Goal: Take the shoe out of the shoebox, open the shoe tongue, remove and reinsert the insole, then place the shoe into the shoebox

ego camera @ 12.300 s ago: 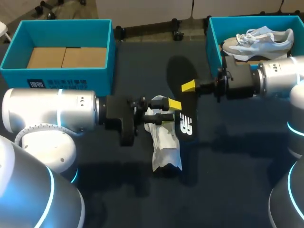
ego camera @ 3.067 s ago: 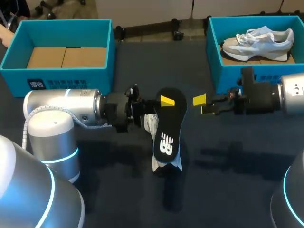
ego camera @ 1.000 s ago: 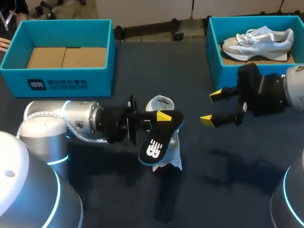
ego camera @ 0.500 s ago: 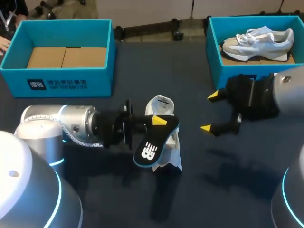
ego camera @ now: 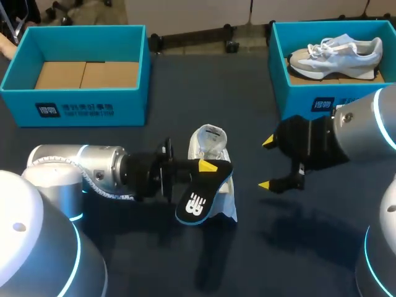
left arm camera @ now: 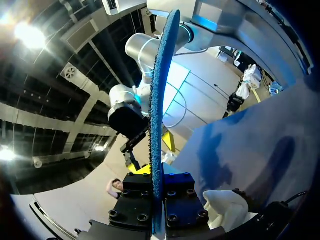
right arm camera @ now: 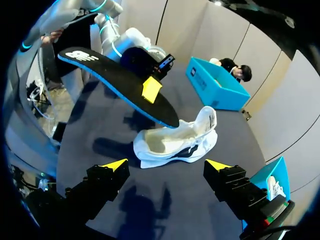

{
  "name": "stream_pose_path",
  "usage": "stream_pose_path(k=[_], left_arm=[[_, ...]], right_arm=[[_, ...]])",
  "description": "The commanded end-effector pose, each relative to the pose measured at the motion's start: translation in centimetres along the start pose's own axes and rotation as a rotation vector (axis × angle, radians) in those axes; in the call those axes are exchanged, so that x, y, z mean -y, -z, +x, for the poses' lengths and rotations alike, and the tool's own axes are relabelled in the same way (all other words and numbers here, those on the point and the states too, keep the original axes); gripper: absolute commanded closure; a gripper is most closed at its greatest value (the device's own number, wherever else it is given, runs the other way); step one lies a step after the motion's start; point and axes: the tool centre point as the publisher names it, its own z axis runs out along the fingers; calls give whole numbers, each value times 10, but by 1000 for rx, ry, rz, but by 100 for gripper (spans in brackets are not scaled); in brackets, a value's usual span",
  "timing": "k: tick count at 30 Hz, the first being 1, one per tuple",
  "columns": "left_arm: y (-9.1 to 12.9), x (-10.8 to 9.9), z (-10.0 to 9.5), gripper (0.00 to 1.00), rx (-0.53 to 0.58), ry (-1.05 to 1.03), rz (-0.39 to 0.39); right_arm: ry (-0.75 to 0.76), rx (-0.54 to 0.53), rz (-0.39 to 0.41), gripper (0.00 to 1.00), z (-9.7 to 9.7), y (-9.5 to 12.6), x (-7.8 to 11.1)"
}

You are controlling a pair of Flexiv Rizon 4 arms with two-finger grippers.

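A white shoe (ego camera: 211, 142) lies on the dark table, its opening up. Just above it my left gripper (ego camera: 207, 167) is shut on a black insole (ego camera: 197, 199), which tilts down over the shoe's near side. In the left wrist view the insole (left arm camera: 159, 90) stands edge-on between the fingers of the left gripper (left arm camera: 159, 192), with the shoe (left arm camera: 226, 209) beside them. My right gripper (ego camera: 266, 164) hangs open to the right of the shoe. In its own view the right gripper (right arm camera: 166, 165) is empty, with the shoe (right arm camera: 176, 142) and the insole (right arm camera: 112, 82) ahead of it.
A blue shoebox (ego camera: 278, 74) at the back right holds a second grey-white shoe (ego camera: 337, 54). Another blue shoebox (ego camera: 93, 108) stands at the back left with a cardboard floor. Bare dark table (ego camera: 204, 86) lies between the boxes and in front of the shoe.
The left gripper has drawn back slightly and lowered the insole toward the shoe's near end. My right gripper, still open, has moved left and nearer toward the shoe.
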Motion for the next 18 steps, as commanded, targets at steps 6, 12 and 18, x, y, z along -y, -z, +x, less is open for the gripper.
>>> stream_pose_path(k=[6,12,18], left_arm=[[7,1,6,100,3,8,-16],[11,0,10,100,-2,8,-30],[14,0,17,100,-4,2,-35]], right_arm=[[3,-17,69,0,-4,-17,-10],[3,-17,69,0,-4,-17,-10],[3,-17,69,0,-4,-17,-10]])
